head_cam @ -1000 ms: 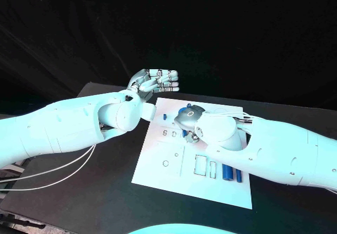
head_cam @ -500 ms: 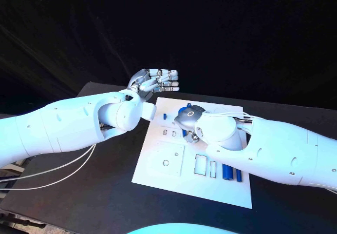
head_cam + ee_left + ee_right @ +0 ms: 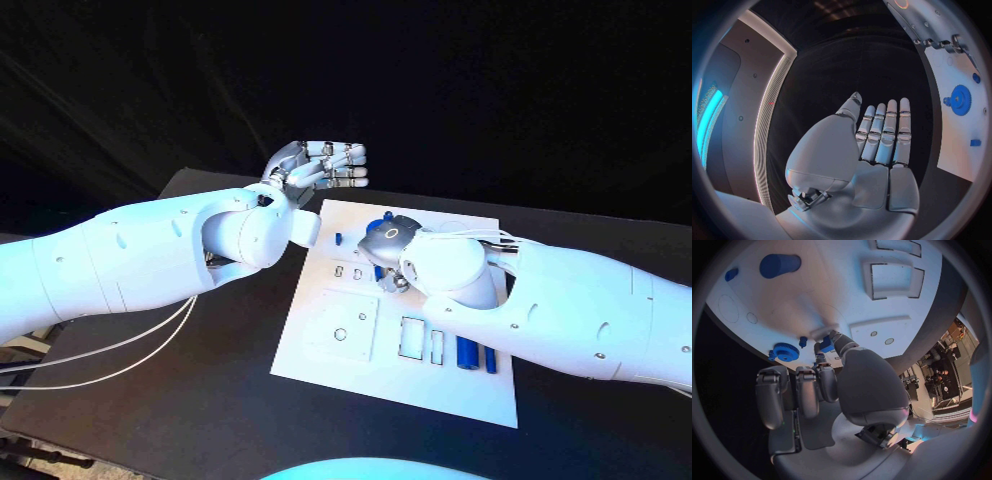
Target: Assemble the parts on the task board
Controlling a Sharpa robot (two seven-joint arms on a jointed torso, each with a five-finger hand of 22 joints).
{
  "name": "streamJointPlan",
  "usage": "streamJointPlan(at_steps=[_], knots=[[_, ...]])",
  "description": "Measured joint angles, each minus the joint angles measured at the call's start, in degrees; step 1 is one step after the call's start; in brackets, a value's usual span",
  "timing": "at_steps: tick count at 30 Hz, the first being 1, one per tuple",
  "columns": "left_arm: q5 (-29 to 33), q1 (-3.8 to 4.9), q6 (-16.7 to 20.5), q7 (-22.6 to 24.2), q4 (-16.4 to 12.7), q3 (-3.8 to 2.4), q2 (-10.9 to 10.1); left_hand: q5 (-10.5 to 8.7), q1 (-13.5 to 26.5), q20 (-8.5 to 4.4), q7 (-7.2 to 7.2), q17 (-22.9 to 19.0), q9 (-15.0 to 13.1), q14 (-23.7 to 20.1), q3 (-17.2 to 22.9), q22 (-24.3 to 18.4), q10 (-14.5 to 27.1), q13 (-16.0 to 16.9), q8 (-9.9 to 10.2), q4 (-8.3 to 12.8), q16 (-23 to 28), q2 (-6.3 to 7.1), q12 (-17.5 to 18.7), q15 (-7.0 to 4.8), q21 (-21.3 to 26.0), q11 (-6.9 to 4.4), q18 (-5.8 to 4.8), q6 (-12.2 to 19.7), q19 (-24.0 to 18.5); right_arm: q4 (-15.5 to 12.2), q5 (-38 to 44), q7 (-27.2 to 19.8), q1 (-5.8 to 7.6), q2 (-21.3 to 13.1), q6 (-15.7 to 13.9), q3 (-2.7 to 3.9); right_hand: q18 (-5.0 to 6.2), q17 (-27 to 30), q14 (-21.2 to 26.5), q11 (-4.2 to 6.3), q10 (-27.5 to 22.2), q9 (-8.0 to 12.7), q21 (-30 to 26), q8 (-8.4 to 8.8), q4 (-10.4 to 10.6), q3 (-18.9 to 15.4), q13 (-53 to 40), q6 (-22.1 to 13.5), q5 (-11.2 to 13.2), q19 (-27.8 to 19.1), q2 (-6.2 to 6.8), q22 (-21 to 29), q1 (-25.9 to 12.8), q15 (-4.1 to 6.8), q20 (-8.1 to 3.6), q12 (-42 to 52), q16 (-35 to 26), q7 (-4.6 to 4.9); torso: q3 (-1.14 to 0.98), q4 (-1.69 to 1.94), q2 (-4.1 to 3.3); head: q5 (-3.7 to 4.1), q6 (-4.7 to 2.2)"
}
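The white task board (image 3: 335, 300) lies in the middle of the black table. My right hand (image 3: 391, 268) is low over its far half, mostly hidden under its own wrist. In the right wrist view the thumb and a finger (image 3: 839, 342) pinch a small blue part (image 3: 825, 346) just above the board (image 3: 817, 300). A blue gear (image 3: 786, 351) and a small blue peg (image 3: 802, 342) sit right beside it. My left hand (image 3: 319, 165) is raised beyond the board's far left corner, fingers straight and side by side (image 3: 882, 137), holding nothing.
Two blue cylinders (image 3: 470, 352) lie near the board's near right corner, beside rectangular recesses (image 3: 414, 338). A small blue peg (image 3: 339, 239) stands at the far left of the board. A thick blue cylinder (image 3: 779, 264) stands upright on the board. The table edge (image 3: 188, 185) runs behind my left hand.
My right hand has stayed where it was over the board. The left hand has stayed where it was.
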State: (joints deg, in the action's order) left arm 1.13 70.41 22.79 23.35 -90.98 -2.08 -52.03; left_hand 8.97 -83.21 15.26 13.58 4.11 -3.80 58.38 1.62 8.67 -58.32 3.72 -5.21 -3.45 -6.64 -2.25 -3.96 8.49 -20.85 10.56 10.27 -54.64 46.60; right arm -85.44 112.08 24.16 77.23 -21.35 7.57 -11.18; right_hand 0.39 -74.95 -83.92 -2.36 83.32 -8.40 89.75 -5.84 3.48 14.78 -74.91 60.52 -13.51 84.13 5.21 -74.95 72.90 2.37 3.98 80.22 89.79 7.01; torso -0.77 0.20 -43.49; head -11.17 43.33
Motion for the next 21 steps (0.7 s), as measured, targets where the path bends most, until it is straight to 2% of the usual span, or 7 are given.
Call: streamJointPlan(at_steps=[4,7,10,12,16,21], knots=[[0.0,0.0,0.0,0.0,0.0,0.0,0.0,0.0,0.0,0.2,0.0,0.0,0.0,0.0,0.0,-0.1,0.0,0.0,0.0,0.0,0.0,0.0,0.0,0.0,0.0,0.0,0.0,0.0,-0.2,0.0,0.0,0.0,0.0,0.0,0.0,0.0,0.0,0.0,-0.2,-0.22,-0.8,0.3,0.0,0.9,0.3,-0.3,0.0,-1.5,0.4,0.0,0.64,0.0,-0.6,-0.25,0.0,-0.9,0.0,0.23,0.0,-0.01,0.0,-0.02,0.0],[0.0,0.0,0.0,0.0,0.0,0.0,0.0,0.0,0.0,0.2,0.0,0.0,0.0,0.0,0.0,-0.1,0.0,0.0,0.0,0.0,0.0,0.0,0.0,0.0,0.0,0.0,0.0,0.0,-0.2,0.0,0.0,0.0,0.0,-0.1,-0.1,0.0,0.0,0.0,-0.1,-0.85,-1.5,1.0,-0.3,2.1,0.6,-0.9,0.0,-4.7,1.4,-0.2,1.52,0.0,-1.5,-0.77,0.28,-1.7,0.0,0.76,0.01,-0.01,0.0,-0.03,0.0],[0.0,0.0,0.0,0.0,0.0,0.0,0.0,0.0,0.0,0.2,0.0,0.0,0.0,0.0,0.0,-0.1,0.0,0.0,0.0,0.0,0.0,0.0,0.0,0.0,0.0,0.0,0.0,0.0,-0.2,0.0,0.0,0.1,0.01,-0.2,-0.3,0.0,0.0,0.0,-0.1,-1.33,-2.0,2.0,-0.3,2.11,1.4,-2.0,0.0,-8.9,3.3,-0.1,2.39,0.0,-2.4,-1.36,0.96,-2.0,0.0,1.44,0.01,-0.01,0.01,-0.03,0.01],[0.0,0.0,0.0,0.0,0.0,0.0,0.0,0.0,0.0,0.2,0.0,0.0,0.0,0.0,0.0,-0.1,0.0,0.0,0.0,0.0,0.0,0.0,0.0,0.0,0.0,0.0,0.0,0.0,-0.2,-0.1,0.0,0.1,0.01,-0.5,-0.5,0.02,0.01,0.0,0.0,-1.54,-2.2,2.3,-0.3,2.11,2.0,-2.7,0.0,-10.2,4.0,-0.1,2.98,0.0,-2.5,-1.7,0.96,-2.2,0.0,1.74,0.01,-0.01,0.01,0.0,0.01],[0.0,0.0,0.0,0.0,0.1,0.0,0.0,0.0,0.0,0.2,0.0,0.0,0.0,0.0,0.0,-0.1,0.0,0.0,0.0,0.0,0.0,0.0,0.0,0.0,0.0,0.0,0.0,0.0,-0.2,-1.0,0.0,0.2,-0.01,-1.6,-1.4,0.03,0.01,0.0,-0.1,-1.74,-2.4,2.8,-0.3,2.11,3.5,-4.1,0.0,-11.1,4.2,-0.1,4.22,0.0,-1.5,-1.76,1.37,-2.2,0.0,2.07,0.0,0.0,0.01,0.08,-0.09],[0.0,0.0,0.0,0.0,0.2,0.0,-0.1,0.0,0.0,0.2,0.0,0.0,0.0,0.0,0.0,-0.1,0.0,0.0,0.0,0.0,0.0,0.0,0.0,0.0,0.0,0.0,0.0,0.0,-0.2,-3.3,0.0,0.2,-0.08,-3.9,-2.9,0.02,0.0,0.0,-0.1,-1.74,-2.4,3.0,-0.3,2.11,6.5,-5.2,0.0,-11.7,4.7,-0.3,5.47,0.0,-0.3,-1.76,1.57,-2.2,0.0,2.09,0.0,-0.03,0.04,0.16,-0.18]])
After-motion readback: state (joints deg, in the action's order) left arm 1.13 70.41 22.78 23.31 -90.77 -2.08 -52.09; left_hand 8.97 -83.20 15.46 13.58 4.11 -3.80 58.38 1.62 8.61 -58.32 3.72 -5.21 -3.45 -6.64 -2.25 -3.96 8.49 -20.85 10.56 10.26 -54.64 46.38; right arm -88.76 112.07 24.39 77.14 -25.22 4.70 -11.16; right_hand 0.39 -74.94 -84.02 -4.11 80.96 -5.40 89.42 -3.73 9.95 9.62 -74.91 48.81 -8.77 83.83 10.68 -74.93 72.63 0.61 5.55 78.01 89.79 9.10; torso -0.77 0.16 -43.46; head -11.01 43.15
